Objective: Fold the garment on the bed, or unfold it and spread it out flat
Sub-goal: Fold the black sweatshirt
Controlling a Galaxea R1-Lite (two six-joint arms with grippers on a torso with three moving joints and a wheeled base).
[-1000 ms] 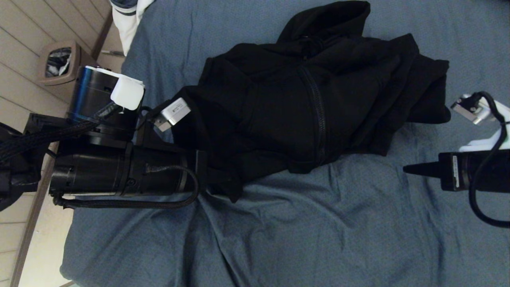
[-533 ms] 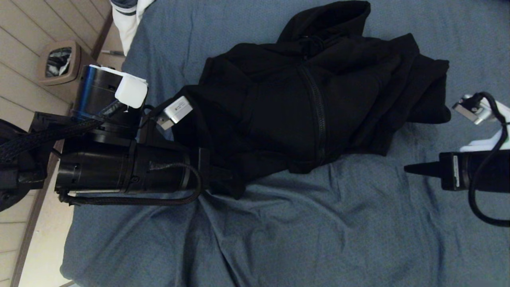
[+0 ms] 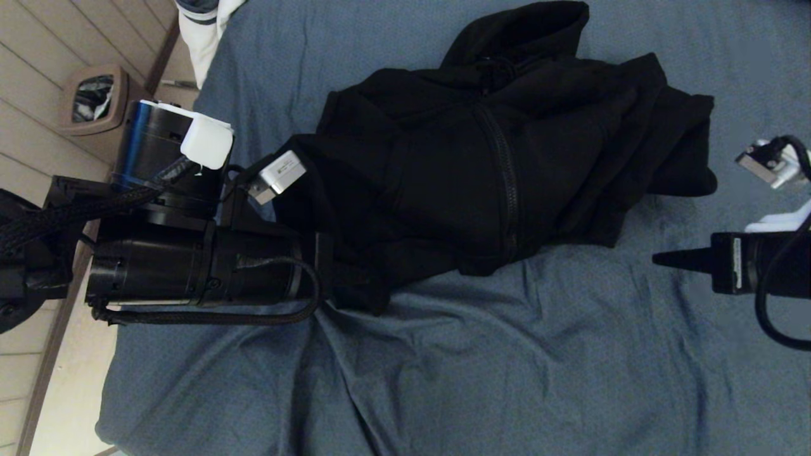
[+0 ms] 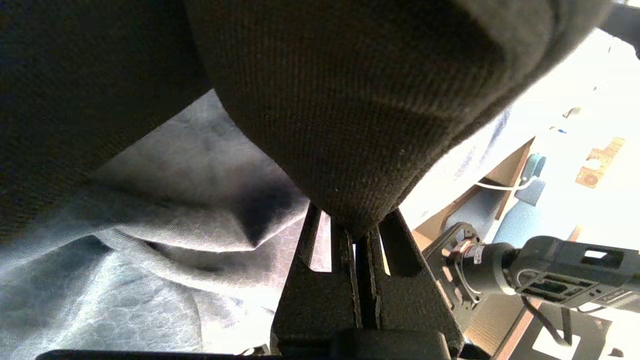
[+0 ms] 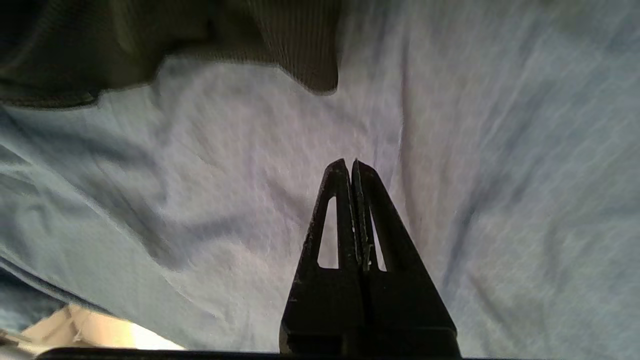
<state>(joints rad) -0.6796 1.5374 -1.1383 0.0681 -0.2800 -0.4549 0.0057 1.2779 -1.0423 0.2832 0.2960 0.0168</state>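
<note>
- Head view: hoodie (image 3: 500, 158) lies bunched on the bed (image 3: 507, 380), upper middle, zipper (image 3: 504, 183) facing up, hood (image 3: 526, 31) toward the far edge.
- Hoodie's right side folded over in thick layers; near hem sits on wrinkled sheet.
- My left gripper (image 3: 345, 278) reaches in from the left at the hoodie's near-left corner, tips buried in black cloth.
- My right gripper (image 3: 665, 258) is at the right edge, low over bare sheet, pointing toward the hoodie, apart from it.
- Bin (image 3: 94, 101) on the floor (image 3: 38, 63) beyond the bed's left side; white and navy duvet (image 3: 206, 31) at the far-left corner.
- Left wrist view: my left gripper (image 4: 357, 232) is pinched together on a fold of the hoodie (image 4: 350, 100); cloth hangs taut from the tips and fills most of the frame.
- Sheet (image 4: 150, 200) below it, rumpled. My right arm (image 4: 540, 275) shows across the bed, in the background.
- Right wrist view: my right gripper (image 5: 351, 165) is pressed together, empty, nothing between the tips.
- It hangs over bare sheet (image 5: 225, 200); hoodie edge (image 5: 300, 55) lies ahead of the tips, not touching.
- Picture is smeared, so fine detail on the sheet is unclear.
</note>
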